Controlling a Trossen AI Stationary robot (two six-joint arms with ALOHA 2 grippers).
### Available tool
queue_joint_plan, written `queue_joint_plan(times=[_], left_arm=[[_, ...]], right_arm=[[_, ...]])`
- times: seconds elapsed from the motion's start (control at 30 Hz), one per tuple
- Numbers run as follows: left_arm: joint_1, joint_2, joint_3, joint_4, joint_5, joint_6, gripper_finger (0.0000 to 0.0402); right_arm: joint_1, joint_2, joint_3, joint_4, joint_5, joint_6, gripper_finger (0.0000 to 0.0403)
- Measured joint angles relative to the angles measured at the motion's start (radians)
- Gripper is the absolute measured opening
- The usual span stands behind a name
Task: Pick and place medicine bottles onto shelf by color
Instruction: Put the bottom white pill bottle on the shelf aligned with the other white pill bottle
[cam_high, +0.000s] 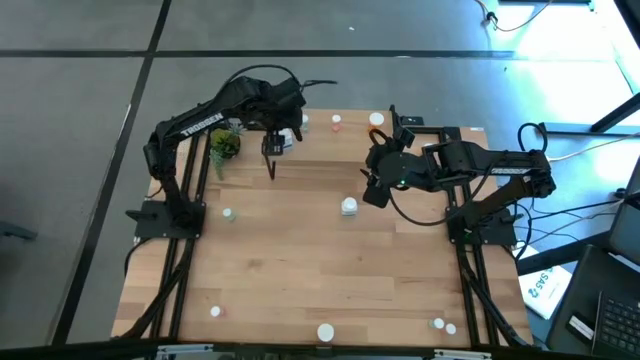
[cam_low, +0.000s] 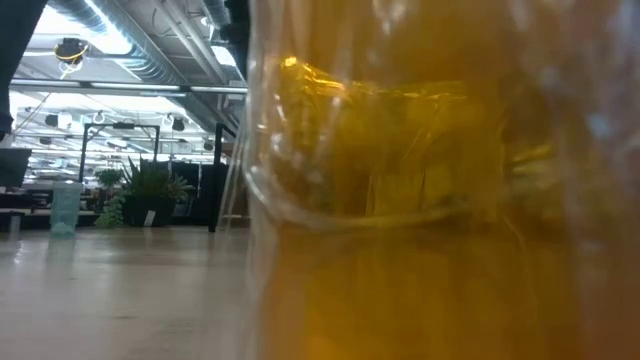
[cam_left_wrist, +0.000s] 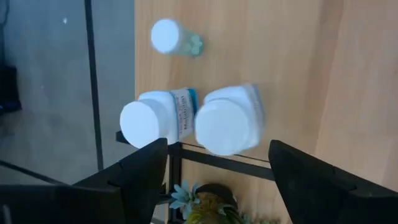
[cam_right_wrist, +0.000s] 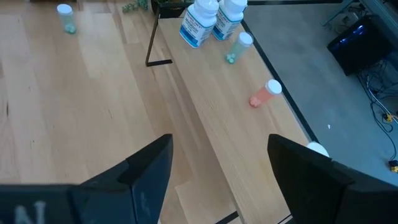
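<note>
Fingers of the left gripper (cam_left_wrist: 217, 177) stand spread and empty over two white bottles (cam_left_wrist: 193, 121) standing side by side on the shelf (cam_right_wrist: 205, 124), at its left end. Lift straight up so you don't clip either cap. Right gripper (cam_right_wrist: 217, 168) hangs open, holding nothing, over the shelf's middle. Next, pick the white bottle (cam_high: 348, 206) on the bench (cam_high: 300, 270), just near of the shelf.

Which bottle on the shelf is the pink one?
The pink bottle, standing alone past the pale green bottle. The two white bottles at the shelf's far end carry blue labels; this one is translucent pink-red, unlabelled.
</note>
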Motion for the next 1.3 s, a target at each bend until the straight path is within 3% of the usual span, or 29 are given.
queue_joint_plan(times=[0.27,0.6,0.93,1.3], left_arm=[[-0.099,-0.006,-0.007,-0.02,0.038,-0.101,0.0271],[-0.176,-0.004,-0.121,0.006,0.041,-0.173,0.0246],[-0.136,-0.004,-0.222,0.064,0.04,-0.159,0.0207],[-0.072,-0.004,-0.242,0.096,0.027,-0.12,0.0204]], right_arm=[[0.0,0.0,0.0,0.0,0.0,0.0,0.0264],[0.0,0.0,0.0,0.0,0.0,0.0,0.0264],[0.0,0.0,0.0,0.0,-0.001,0.0,0.0264],[0.0,0.0,0.0,0.0,-0.001,0.0,0.0264]])
